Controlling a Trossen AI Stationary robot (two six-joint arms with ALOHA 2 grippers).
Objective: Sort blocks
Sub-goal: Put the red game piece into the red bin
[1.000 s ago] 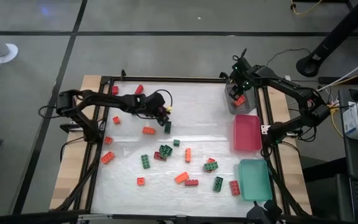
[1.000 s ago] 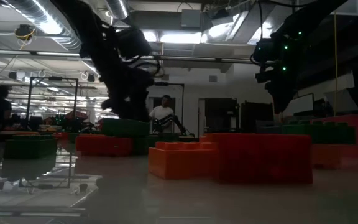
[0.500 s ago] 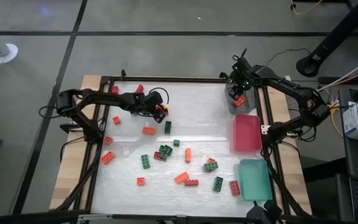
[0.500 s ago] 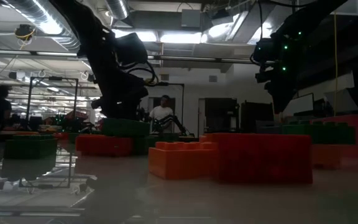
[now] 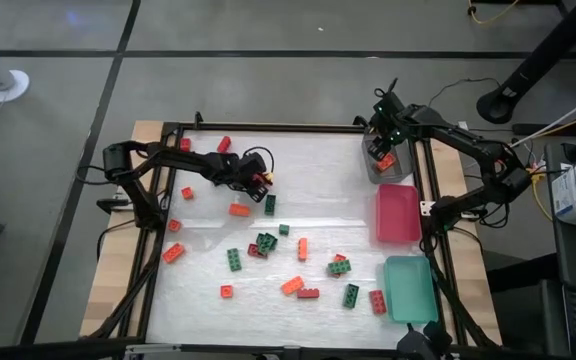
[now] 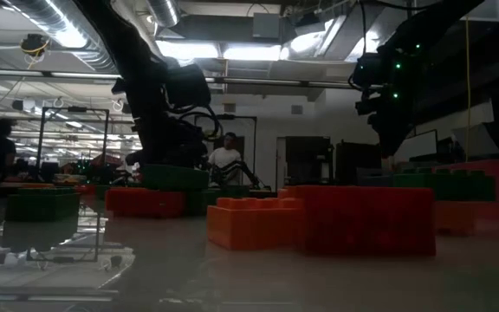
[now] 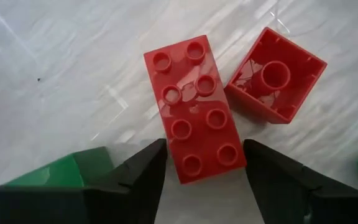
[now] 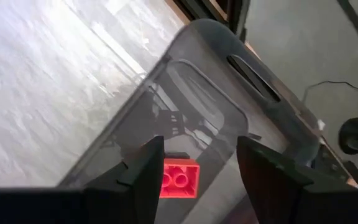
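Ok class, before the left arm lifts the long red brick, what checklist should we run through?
1. Long red brick lies between the left tool's fingers: ok.
2. Fingers closed on it: not ok, a gap shows.
3. Upturned red brick outside the fingers: ok.
4. Right tool open above the grey tray: ok.
5. Small red brick lying in that tray: ok.

Close on the glossy tabletop (image 6: 249,277), a small orange studded plastic brick (image 6: 251,223) sits against a larger red studded plastic brick (image 6: 366,219). Farther back lie a dark green brick (image 6: 42,204), a low red brick (image 6: 145,201) and a green brick (image 6: 175,177) above it, under a dark robot arm (image 6: 158,104). Another dark arm (image 6: 397,78) hangs on the other side, and a seated person (image 6: 225,158) shows in the room behind.
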